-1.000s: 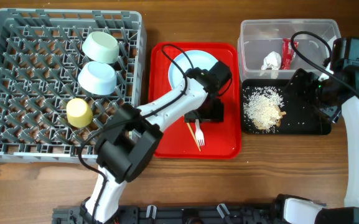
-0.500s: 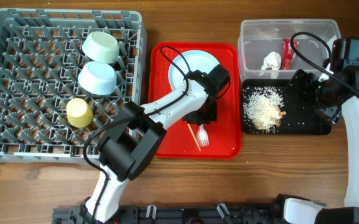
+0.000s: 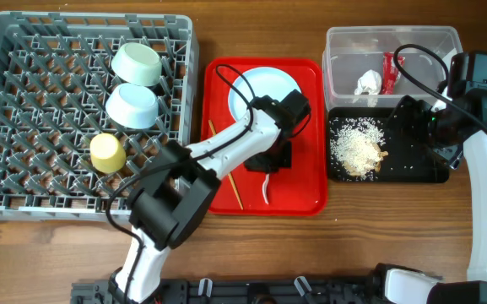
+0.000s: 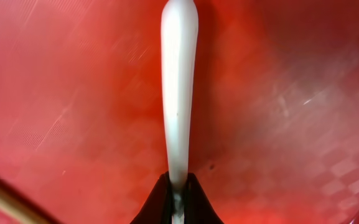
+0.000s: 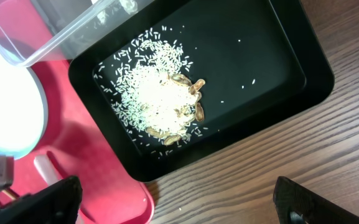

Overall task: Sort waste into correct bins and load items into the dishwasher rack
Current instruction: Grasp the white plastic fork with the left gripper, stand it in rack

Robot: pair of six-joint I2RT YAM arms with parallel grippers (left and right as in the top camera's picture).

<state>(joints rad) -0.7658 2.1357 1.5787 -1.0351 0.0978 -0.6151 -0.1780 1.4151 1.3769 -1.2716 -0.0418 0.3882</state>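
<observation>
Pinching the white plastic fork (image 4: 179,93) in the left gripper (image 4: 178,200), jaws pressed together on one end of the handle. Running straight out from the fingertips, long axis in line with the gripper and aimed toward the front edge of the red serving tray (image 3: 304,191) in the overhead view. Cannot tell whether lifted clear of the tray or touching it.

Probably about to carry the fork over to the dishwasher rack (image 3: 49,181). Off to the left from the jaws, past the tray's left rim, on the left arm's own side and well apart from the right arm. On that path, just left of the fork, a wooden chopstick (image 3: 225,165) lying diagonally on the tray. May get nudged in a low sweep.

Hanging over the black tray (image 5: 279,74) of rice scraps (image 5: 154,99), the right gripper (image 5: 176,202), fingers spread wide, holding nothing.
</observation>
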